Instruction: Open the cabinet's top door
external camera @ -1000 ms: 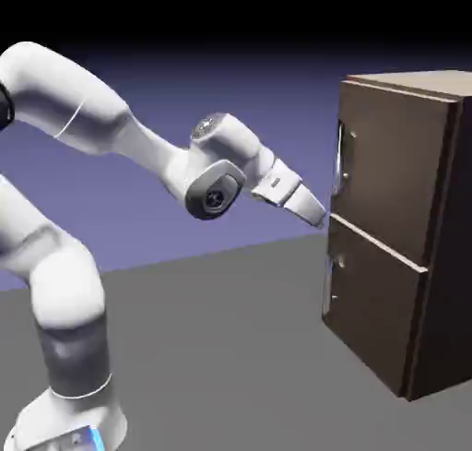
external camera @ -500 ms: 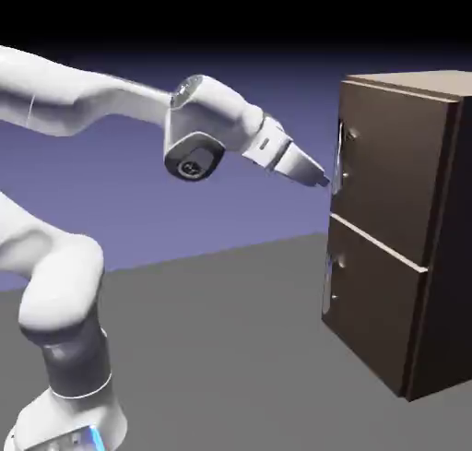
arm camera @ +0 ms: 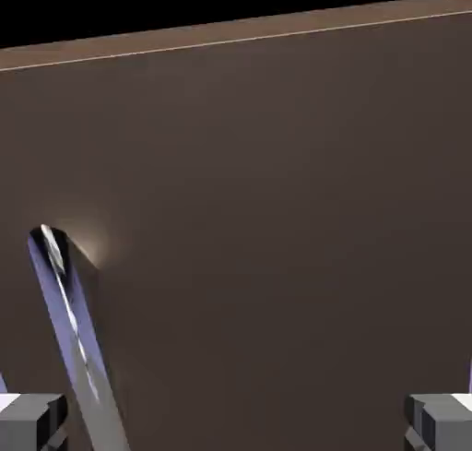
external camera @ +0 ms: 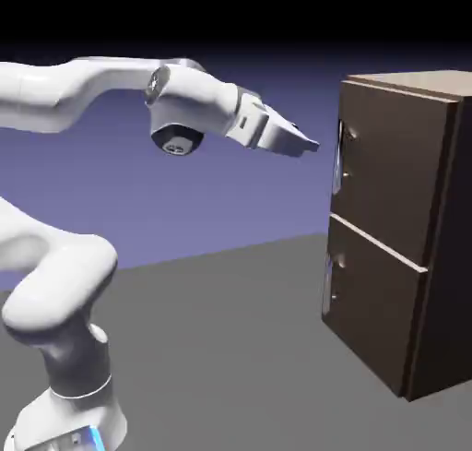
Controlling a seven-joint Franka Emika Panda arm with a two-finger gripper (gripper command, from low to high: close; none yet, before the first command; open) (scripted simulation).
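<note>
- Two door panels stack on the front of the cabinet, which fills the right side of the exterior view, tall, dark brown and boxy.
- I take the upper, larger panel to be the top door; it lies flush with the cabinet's front, shut.
- Its handle is a small silvery vertical bar at the door's left edge, upper right of the frame.
- My claw sits just left of that handle, about level with its upper part, with a sliver of backdrop between tip and door edge; I am not touching it.
- My arm runs nearly level from the left edge of the frame to the claw.
- In the hand view the door's brown wood fills almost everything, with its top edge slanting across the upper frame.
- In that view the handle is a slanted shiny bar at lower left, just inside my left fingertip.
- My fingertips sit in the two bottom corners, spread wide, with nothing pinched between them.
</note>
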